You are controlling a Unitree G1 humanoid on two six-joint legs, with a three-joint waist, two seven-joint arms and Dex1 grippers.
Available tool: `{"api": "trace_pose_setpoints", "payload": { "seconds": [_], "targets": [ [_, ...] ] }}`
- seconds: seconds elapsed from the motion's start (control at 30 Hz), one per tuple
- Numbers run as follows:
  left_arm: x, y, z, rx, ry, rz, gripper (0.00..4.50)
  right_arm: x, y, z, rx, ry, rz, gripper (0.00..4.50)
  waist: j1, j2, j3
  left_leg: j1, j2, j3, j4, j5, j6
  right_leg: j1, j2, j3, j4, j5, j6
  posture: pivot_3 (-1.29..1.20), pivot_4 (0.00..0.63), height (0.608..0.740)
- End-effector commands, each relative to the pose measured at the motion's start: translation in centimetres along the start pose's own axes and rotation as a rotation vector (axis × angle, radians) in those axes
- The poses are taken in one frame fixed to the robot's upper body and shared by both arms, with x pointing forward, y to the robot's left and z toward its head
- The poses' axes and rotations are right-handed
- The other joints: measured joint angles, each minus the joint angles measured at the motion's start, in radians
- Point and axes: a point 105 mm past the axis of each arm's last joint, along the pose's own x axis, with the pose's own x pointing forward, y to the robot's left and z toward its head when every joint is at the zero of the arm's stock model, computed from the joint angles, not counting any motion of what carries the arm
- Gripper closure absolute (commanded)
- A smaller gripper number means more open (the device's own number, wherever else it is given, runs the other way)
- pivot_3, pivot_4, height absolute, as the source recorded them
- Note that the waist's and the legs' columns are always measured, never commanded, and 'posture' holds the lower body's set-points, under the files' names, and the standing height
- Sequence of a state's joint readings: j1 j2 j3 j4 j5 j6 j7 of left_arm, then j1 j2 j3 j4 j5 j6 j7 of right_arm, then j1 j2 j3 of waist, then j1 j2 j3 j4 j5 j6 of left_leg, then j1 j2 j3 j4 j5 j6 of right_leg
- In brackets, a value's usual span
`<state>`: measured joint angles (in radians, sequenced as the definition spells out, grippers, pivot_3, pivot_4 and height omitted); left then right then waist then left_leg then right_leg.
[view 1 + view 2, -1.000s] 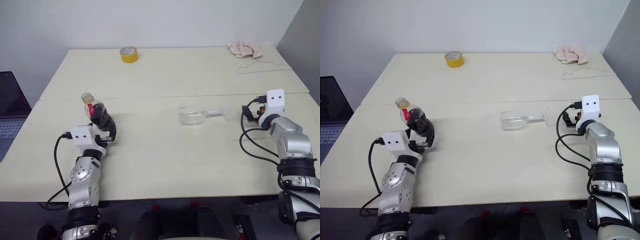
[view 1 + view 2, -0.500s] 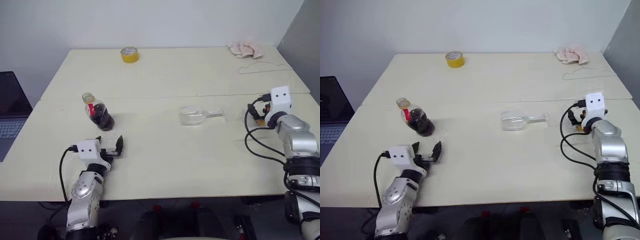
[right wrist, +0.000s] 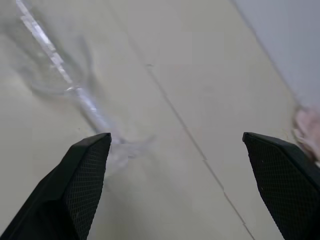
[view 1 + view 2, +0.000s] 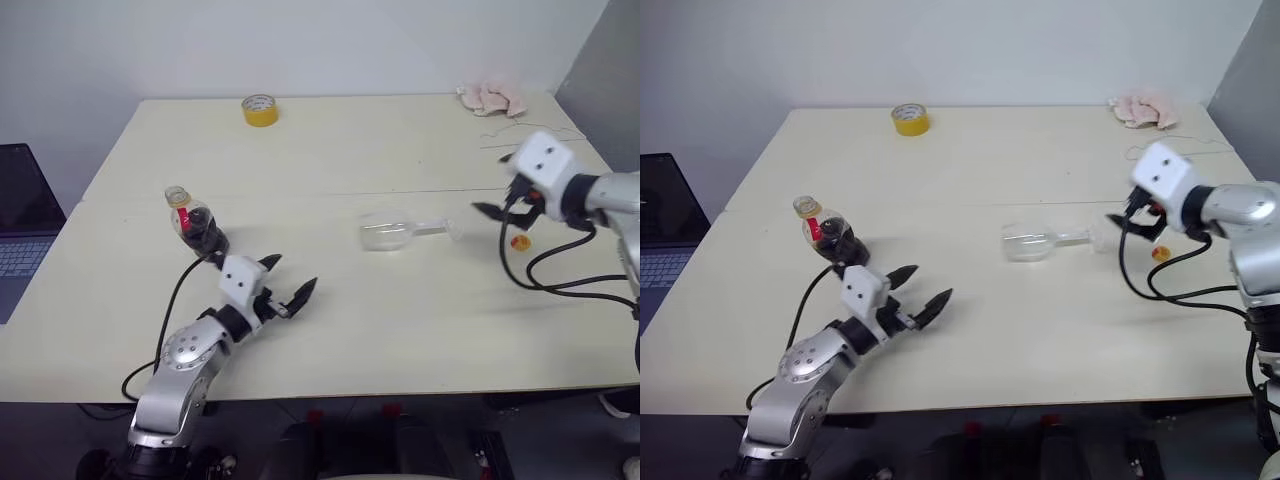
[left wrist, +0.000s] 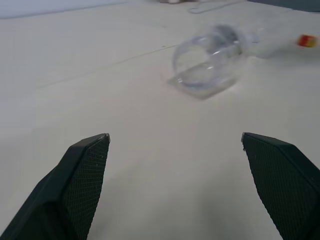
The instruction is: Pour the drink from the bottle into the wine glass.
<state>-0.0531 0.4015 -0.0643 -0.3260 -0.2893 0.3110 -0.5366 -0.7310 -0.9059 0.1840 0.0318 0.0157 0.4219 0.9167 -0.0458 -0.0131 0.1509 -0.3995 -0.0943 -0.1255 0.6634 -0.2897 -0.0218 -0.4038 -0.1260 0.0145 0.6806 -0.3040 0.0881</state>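
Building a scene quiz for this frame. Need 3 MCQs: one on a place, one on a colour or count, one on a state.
1. Where is the tape roll?
A. far side of the table
B. beside the wine glass
C. under the left gripper

2. What colour is the small cap lying near the right gripper?
A. blue
B. yellow
C. white

3. How is the wine glass placed?
A. upright
B. lying on its side
C. held by the left gripper

Answers:
1. A, the roll sits near the table's back edge, far from both arms.
2. B, it shows yellow with a red touch.
3. B, the bowl and stem lie flat on the table, both grippers open and apart from it. The bottle stands unheld.
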Motion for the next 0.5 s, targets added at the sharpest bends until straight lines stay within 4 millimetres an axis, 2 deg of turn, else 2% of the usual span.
{"api": "trace_pose_setpoints", "payload": {
  "seconds": [0.03,0.13,0.27,0.5],
  "targets": [
    [0.3,-0.7,0.8,0.043,-0.014,-0.031,0.03,1.5,0.6,1.8,-0.079,-0.032,0.028,0.00,-0.001,0.000,0.000,0.000,0.000,0.000,0.000,0.000,0.000,0.000,0.000,0.000,0.000,0.000,0.000,0.00,0.150,0.740],
    [0.3,-0.6,0.8,0.046,-0.015,-0.022,0.03,2.4,0.9,2.2,-0.082,-0.043,0.031,0.00,0.001,0.000,0.000,0.000,0.000,0.000,0.000,0.000,0.000,0.000,0.000,0.000,0.000,0.000,0.000,0.00,0.150,0.740],
    [0.1,-0.3,0.4,0.045,-0.008,0.002,0.03,4.2,2.2,2.5,-0.118,-0.032,0.065,0.00,0.008,0.000,0.000,0.000,-0.001,-0.001,0.001,0.000,0.000,0.000,-0.001,0.000,0.000,0.000,0.000,0.00,0.150,0.740],
    [0.1,-0.6,0.2,0.050,0.002,-0.009,0.03,5.0,3.0,1.8,-0.177,0.039,0.101,0.00,0.013,0.000,0.000,0.000,-0.001,-0.001,0.001,0.000,0.000,0.000,-0.001,0.000,0.000,0.000,0.000,0.00,0.150,0.740]
  ]
}}
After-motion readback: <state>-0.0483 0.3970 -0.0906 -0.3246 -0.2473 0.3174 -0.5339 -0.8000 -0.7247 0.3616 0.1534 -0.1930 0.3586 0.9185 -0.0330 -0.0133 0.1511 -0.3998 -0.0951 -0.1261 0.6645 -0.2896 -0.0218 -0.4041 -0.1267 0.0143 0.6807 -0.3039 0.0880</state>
